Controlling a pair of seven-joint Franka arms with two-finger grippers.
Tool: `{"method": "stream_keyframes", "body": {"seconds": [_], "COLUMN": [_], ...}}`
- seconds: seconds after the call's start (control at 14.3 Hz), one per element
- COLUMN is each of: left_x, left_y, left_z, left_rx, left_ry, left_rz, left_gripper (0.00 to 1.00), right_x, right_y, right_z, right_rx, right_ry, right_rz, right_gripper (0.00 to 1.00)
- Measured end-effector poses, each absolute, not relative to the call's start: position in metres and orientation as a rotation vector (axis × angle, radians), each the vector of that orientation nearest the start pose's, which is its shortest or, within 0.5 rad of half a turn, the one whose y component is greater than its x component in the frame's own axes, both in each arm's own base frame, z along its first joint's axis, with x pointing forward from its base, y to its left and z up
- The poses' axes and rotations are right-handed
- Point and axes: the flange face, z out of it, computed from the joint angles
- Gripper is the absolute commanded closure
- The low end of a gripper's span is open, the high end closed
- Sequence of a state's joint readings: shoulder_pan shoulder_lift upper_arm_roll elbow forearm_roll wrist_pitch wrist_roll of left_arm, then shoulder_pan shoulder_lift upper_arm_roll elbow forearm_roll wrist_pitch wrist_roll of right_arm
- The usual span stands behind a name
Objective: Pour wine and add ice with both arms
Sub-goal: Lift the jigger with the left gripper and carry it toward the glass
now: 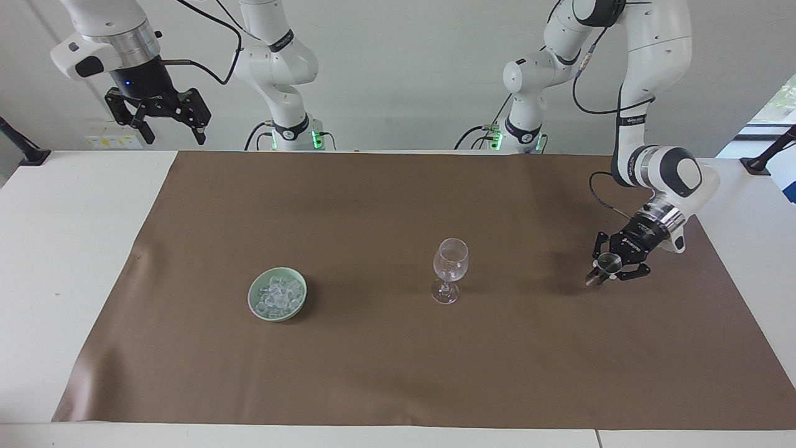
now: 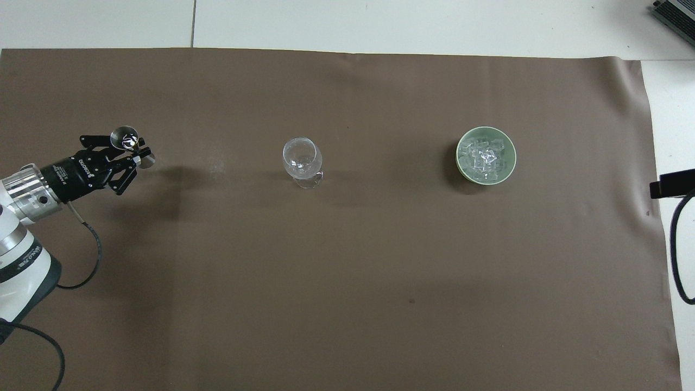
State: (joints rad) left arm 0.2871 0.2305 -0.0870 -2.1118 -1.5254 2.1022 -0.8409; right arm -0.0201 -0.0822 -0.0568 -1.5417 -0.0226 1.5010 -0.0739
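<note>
Your left claw [image 1: 604, 271], closed on a small metal measuring cup [image 1: 602, 272] and tilted over the brown mat [image 1: 398, 373], may spill before the wine glass [image 1: 450, 269] — the right claw [image 1: 168, 121] waits open, ice [image 1: 278, 295] in the green bowl [image 1: 261, 309].

A big brown mat [image 1: 398, 348] covers most of the white table [image 1: 68, 249]. The table shows bare at both ends and along the edge away from the robots. A small green bowl [image 1: 256, 306] sits on the mat, toward the right arm's end. Near the middle of the mat stands a clear glass with a stem [image 1: 449, 269]. It is upright and looks empty. The bowl and the glass are well apart. The bowl is a tiny bit farther from the robots than the glass. Black clamps [image 1: 25, 149] grip the table's corners by the wall.
</note>
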Motion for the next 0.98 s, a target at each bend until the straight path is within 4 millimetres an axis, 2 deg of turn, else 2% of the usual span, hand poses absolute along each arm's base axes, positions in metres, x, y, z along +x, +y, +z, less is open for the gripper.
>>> {"method": "stream_keyframes", "body": {"seconds": [0.28, 0.56, 0.98], "left_x": [0.578, 0.58, 0.58], "left_y": [0.037, -0.003, -0.031], "left_z": [0.349, 0.36, 0.373], "left_rx": [1.044, 1.106, 1.096], "left_ry": [1.696, 1.686, 1.652], "left_rz": [-0.626, -0.608, -0.63], "left_gripper": [1.0, 1.0, 1.0], "right_x": [0.519, 0.519, 0.519], "right_y": [-0.044, -0.044, -0.044], "right_z": [0.676, 0.676, 0.676], "right_rx": [-3.162, -3.162, -3.162], "right_ry": [0.008, 0.008, 0.008], "right_rz": [-0.063, -0.063, -0.063], "right_gripper": [0.0, 0.0, 0.0]}}
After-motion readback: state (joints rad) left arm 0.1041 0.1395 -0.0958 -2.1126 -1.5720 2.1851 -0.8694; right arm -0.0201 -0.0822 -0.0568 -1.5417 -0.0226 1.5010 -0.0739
